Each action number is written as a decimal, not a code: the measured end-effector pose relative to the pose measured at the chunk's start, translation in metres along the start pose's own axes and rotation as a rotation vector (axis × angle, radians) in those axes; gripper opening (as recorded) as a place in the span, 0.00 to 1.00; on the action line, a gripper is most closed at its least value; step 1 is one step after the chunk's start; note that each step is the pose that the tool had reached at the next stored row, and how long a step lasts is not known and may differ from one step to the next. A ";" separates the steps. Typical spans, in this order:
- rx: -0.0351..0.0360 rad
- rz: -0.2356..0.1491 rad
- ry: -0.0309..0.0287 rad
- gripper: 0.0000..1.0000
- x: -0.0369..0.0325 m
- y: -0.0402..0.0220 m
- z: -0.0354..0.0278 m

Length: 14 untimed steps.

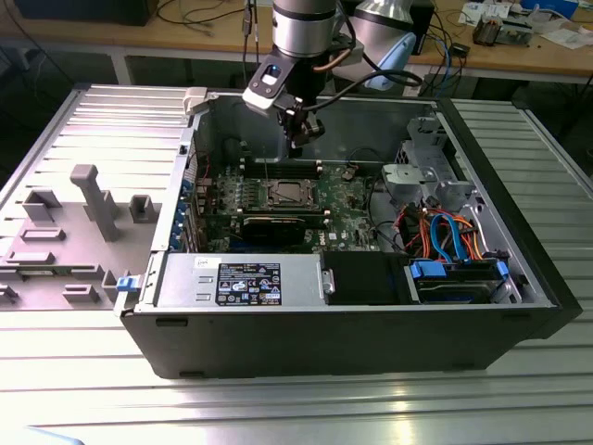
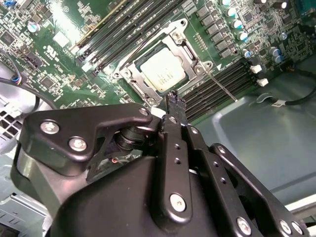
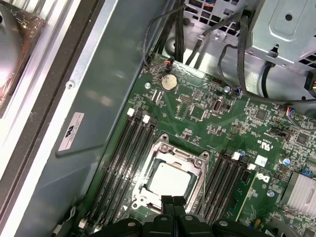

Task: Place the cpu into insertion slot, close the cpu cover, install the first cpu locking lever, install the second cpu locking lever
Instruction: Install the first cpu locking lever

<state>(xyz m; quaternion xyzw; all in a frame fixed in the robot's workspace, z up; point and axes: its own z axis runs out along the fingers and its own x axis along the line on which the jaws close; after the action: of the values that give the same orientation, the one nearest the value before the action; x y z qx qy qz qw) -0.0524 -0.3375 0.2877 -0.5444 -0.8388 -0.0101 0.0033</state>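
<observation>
Where the gripper (image 3: pixel 173 199) hangs just above, fingers (image 3: pixel 167 203) pressed together and empty, we list: cpu (image 3: pixel 170 178), lower centre of first wrist view, in insertion slot (image 3: pixel 142 191), cpu cover (image 3: pixel 183 154) flat around it; light, rigid, fragile; we judge edges safest.

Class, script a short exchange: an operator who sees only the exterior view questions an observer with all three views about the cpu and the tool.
Operator: Is the cpu in the insertion slot?
Observer: Yes. In both wrist views the cpu lies in the insertion slot, its silvery top showing through the cut-out of the cpu cover.
Operator: Is the tool carrying anything?
Observer: No. In the first wrist view the tool is shut with nothing between its fingers, close to the slot.
</observation>
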 end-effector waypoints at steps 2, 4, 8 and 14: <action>0.0001 -0.007 0.0001 0.11 0.0000 0.0000 0.0000; 0.0002 -0.013 0.0002 0.11 0.0000 0.0000 0.0000; 0.0006 -0.037 0.0005 0.11 0.0000 0.0000 0.0000; 0.0011 -0.070 0.0009 0.11 0.0000 0.0000 0.0000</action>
<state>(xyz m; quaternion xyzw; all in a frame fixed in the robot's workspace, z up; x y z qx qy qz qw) -0.0524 -0.3375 0.2877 -0.5149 -0.8572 -0.0100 0.0036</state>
